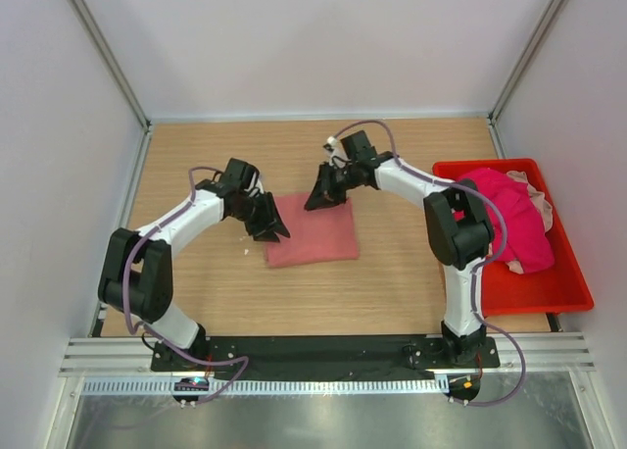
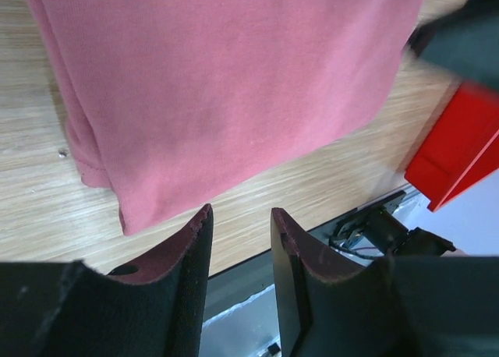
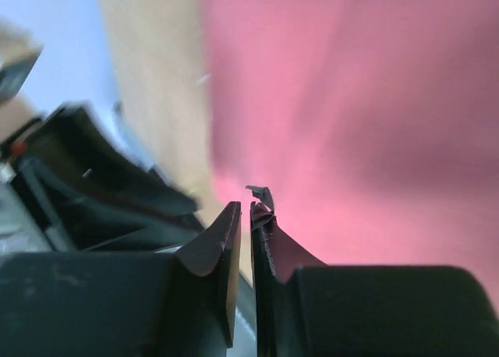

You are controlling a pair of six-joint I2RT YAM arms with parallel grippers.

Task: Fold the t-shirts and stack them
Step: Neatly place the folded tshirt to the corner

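Note:
A salmon-pink t-shirt [image 1: 312, 235] lies folded into a rectangle in the middle of the wooden table. My left gripper [image 1: 277, 231] hovers at the shirt's left edge, open, with nothing between its fingers. In the left wrist view the folded shirt [image 2: 226, 84] fills the upper part, beyond the left gripper [image 2: 240, 213]. My right gripper [image 1: 315, 202] is over the middle of the shirt's far edge. In the right wrist view the right gripper [image 3: 243, 206] shows only a thin slit and holds no cloth, with the shirt [image 3: 366, 100] blurred behind. A magenta t-shirt [image 1: 514, 224] and a pale pink one [image 1: 537, 189] lie bunched in the bin.
A red plastic bin [image 1: 529, 297] stands at the right edge of the table, and its corner [image 2: 460, 146] shows in the left wrist view. Grey walls enclose the table on three sides. The arm bases sit on a black rail along the near edge.

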